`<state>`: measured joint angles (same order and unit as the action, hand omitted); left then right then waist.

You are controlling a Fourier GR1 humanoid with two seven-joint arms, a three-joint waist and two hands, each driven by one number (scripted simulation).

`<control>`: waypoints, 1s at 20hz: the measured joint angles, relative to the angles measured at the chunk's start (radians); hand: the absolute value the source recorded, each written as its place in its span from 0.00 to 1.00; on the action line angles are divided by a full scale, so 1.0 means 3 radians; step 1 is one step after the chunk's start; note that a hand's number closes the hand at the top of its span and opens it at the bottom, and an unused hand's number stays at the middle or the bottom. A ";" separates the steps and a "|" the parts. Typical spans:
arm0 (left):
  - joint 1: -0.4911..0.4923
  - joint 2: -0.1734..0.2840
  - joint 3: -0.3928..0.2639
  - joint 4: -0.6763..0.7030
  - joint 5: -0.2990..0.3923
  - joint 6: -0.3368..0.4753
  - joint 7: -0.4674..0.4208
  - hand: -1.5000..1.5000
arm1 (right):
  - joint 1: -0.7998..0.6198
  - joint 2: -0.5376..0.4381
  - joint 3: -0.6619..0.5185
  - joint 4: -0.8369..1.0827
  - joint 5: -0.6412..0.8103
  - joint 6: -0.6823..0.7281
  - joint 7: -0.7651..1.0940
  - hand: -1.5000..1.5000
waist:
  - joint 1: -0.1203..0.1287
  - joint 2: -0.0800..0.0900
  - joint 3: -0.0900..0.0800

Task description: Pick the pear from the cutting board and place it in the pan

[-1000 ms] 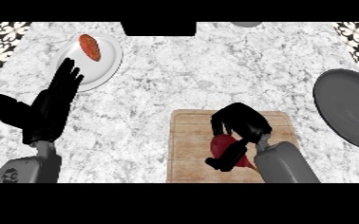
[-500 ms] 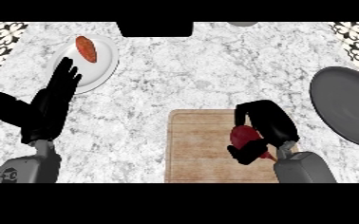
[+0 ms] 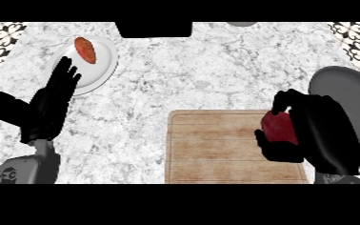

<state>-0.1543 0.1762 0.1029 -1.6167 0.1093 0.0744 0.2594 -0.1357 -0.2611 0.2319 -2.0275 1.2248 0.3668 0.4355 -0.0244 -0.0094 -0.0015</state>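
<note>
A dark red pear (image 3: 280, 127) is held over the right edge of the wooden cutting board (image 3: 218, 148). My right hand (image 3: 313, 124) is shut on it, fingers and thumb curled round its far and near sides. The dark grey pan (image 3: 341, 83) lies at the right edge of the view, just beyond that hand, and is partly hidden by it. At the left, over the counter, my left hand (image 3: 53, 100) rests open with fingers pointing up.
A white plate (image 3: 102, 71) at the upper left carries an orange-red food item (image 3: 85, 50); my left fingertips overlap its edge. A black block (image 3: 153, 28) sits at the counter's far edge. Patterned tiles show in both upper corners.
My right hand has carried the pear rightward from the board's middle to its right edge, closer to the pan. The left hand has stayed still.
</note>
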 measured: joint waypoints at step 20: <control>-0.0095 -0.0019 0.0037 0.0115 -0.0006 -0.0072 -0.0042 0.50 | -0.0344 -0.0399 -0.1877 0.0022 -0.0738 0.0070 -0.0354 1.00 | 0.0075 0.0033 0.0007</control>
<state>-0.1828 0.1705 0.1140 -1.5822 0.1075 0.0529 0.2468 -0.2390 -0.3809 -0.3313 -2.0208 1.0035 0.3879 0.3291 -0.0018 0.0004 0.0005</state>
